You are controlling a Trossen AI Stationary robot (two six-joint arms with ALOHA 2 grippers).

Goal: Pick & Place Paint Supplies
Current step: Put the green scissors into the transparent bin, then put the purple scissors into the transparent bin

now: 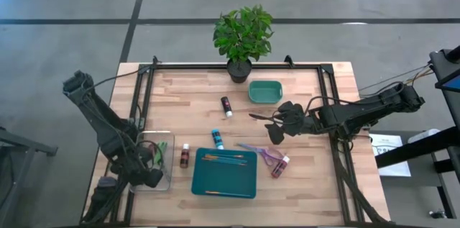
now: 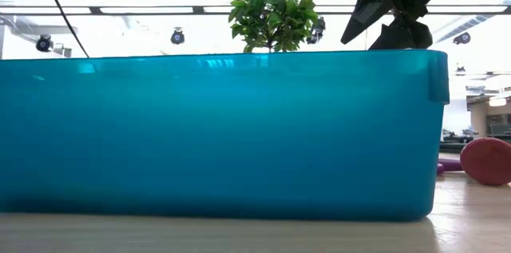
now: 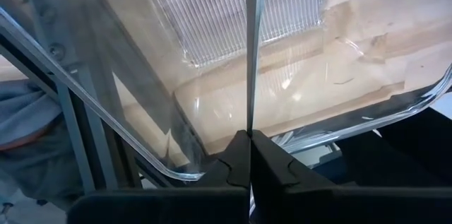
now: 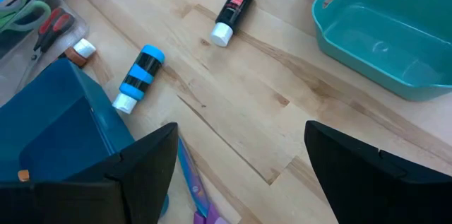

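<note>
Plastic bottles, small and light; expect them to roll, being round and lying on their sides. Your right gripper [image 1: 277, 129] hangs over the table's right half, jaws wide, nothing in them. Black bottle [image 4: 234, 11] lies near the green bin [image 4: 385, 40], cap toward the blue tray [image 1: 224, 172], long axis roughly front to back. Blue bottle [image 4: 139, 78] lies just behind the tray, cap toward it, same sort of axis. Dark red bottle [image 1: 185, 155] sits just left of the tray; pinkish bottle [image 1: 280, 165] just right of it, slanted, beside the purple scissors [image 1: 257, 152]. Take a bottle across its middle, jaws square to the long axis; the cap end is narrower and likely slippery. Orange brushes [image 1: 224, 158] lie across the tray, side to side: thin, stiff, hard to pinch flat. Left gripper [image 3: 248, 139] is parked over the clear tray [image 1: 171, 179] at front left, jaws pinched on the blades of green-handled scissors [image 3: 252, 40].
</note>
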